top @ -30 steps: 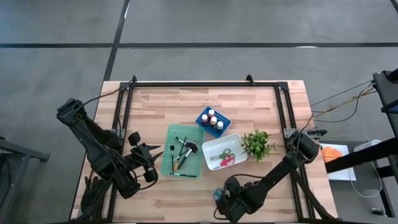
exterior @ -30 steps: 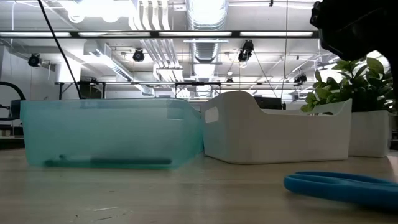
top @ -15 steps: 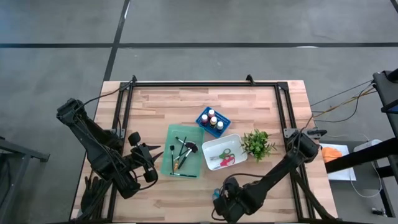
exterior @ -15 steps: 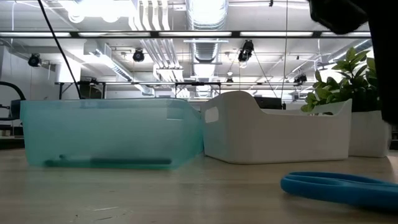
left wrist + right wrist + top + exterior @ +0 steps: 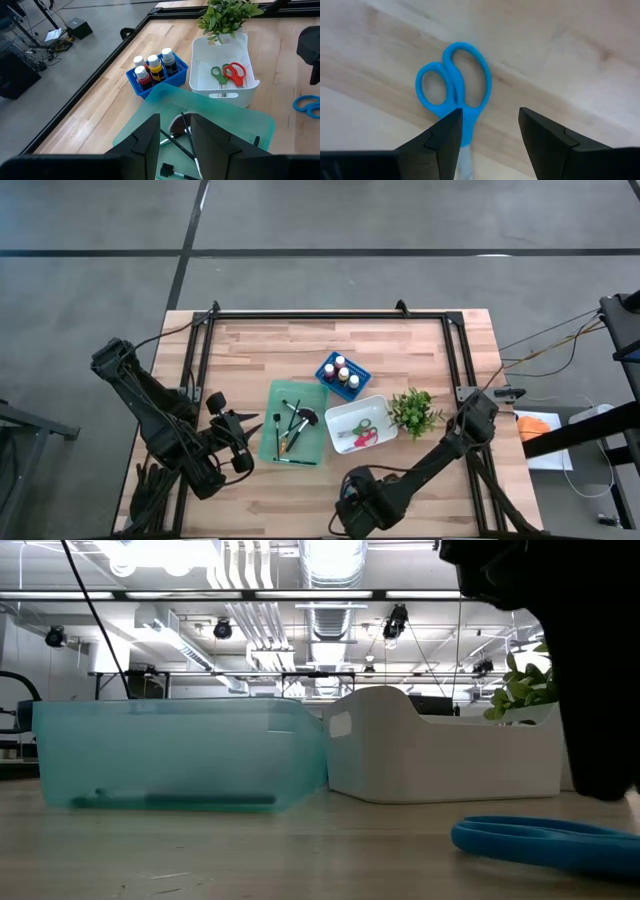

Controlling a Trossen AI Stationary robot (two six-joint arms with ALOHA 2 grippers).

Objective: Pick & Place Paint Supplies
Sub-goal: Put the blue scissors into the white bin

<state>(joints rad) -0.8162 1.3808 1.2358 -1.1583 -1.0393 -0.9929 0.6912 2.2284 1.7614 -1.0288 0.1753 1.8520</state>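
Blue-handled scissors (image 5: 454,92) lie flat on the wooden table (image 5: 560,65), just beyond the right gripper (image 5: 490,137), whose fingers stand apart.

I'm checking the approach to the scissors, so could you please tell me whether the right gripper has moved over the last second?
Yes. In the high view the right gripper has slid left along the table's front edge, farther from the plant.

Blue-handled scissors (image 5: 454,93) lie flat on bare wood — apparently closed.

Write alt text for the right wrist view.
Blue-handled scissors lie flat on the wooden table, handle loops pointing away from the camera. The right gripper hovers above them with fingers open, one finger over the blades.
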